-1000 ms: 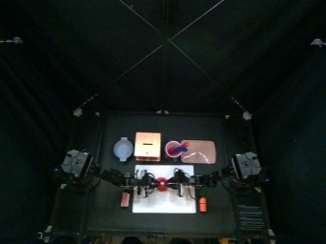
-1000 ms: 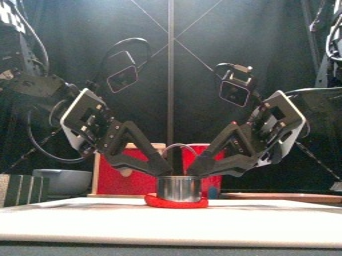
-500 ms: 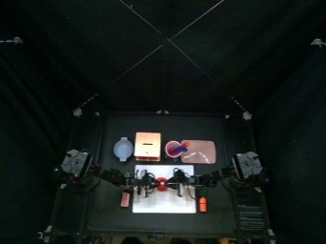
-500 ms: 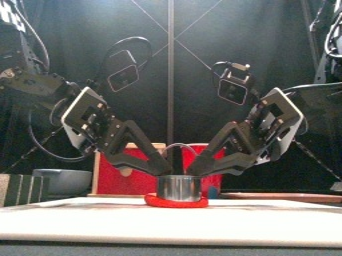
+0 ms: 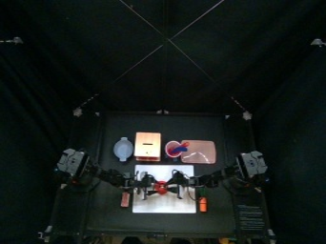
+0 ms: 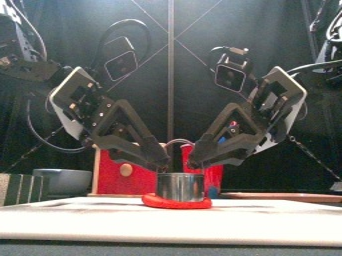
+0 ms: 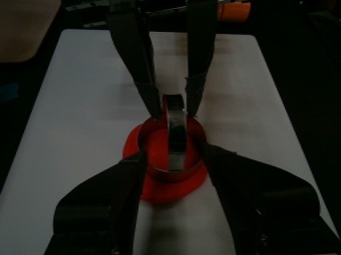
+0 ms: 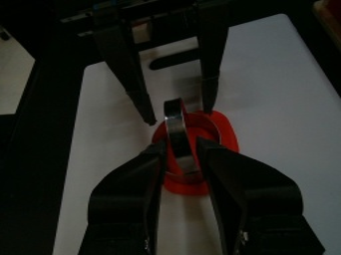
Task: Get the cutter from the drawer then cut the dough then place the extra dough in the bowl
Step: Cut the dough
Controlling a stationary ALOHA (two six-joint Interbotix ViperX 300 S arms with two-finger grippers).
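The cutter [image 6: 182, 186] hides the middle of the dough [image 6: 177, 203], and the wooden box [image 6: 107, 185] shows only partly behind them.

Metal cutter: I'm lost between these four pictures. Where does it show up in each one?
Top view: the cutter is tiny, on the white board near the table's front.
Front view: low in the middle, standing on the red dough.
Left wrist view: in the middle, ringed by dough.
Right wrist view: in the middle, ringed by dough.
Shared landmark: the red dough under it.
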